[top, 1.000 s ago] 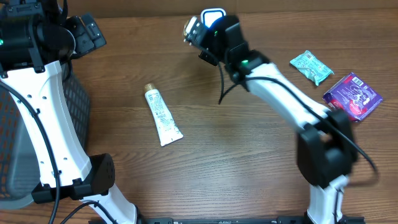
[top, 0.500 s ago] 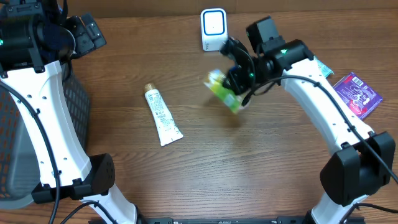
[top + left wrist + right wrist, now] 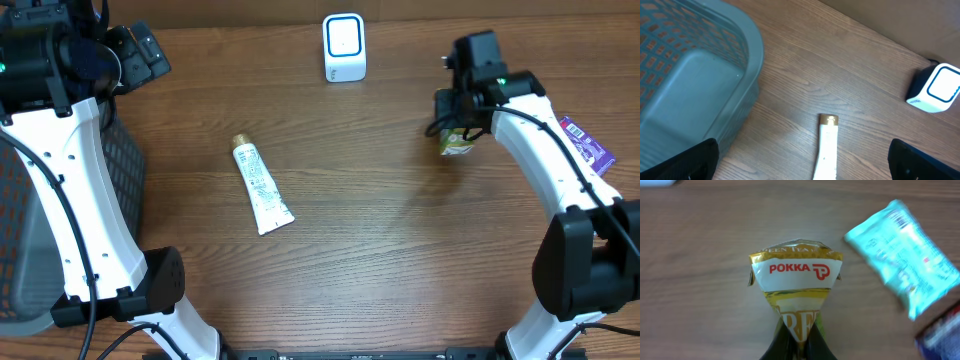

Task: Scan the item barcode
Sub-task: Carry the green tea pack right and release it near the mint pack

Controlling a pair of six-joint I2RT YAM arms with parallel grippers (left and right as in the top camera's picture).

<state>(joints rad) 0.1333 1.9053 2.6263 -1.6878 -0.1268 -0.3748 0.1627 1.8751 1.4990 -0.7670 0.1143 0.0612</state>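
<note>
The item is a yellow-green Pokka tea carton, pinched by my right gripper, which is shut on it at the right of the table. In the right wrist view the carton sticks out from between the dark fingers, just above the wood. The white scanner with a blue-ringed face stands at the back centre, well left of the carton. My left gripper hangs open at the back left, high above the table, with nothing between its fingertips.
A white tube with a gold cap lies left of centre, also below the left wrist as the tube. A grey mesh basket stands at the left edge. A teal packet and a purple packet lie right of the carton.
The right arm has swung from in front of the scanner to the right with the carton in its grip. The left arm has not moved.
</note>
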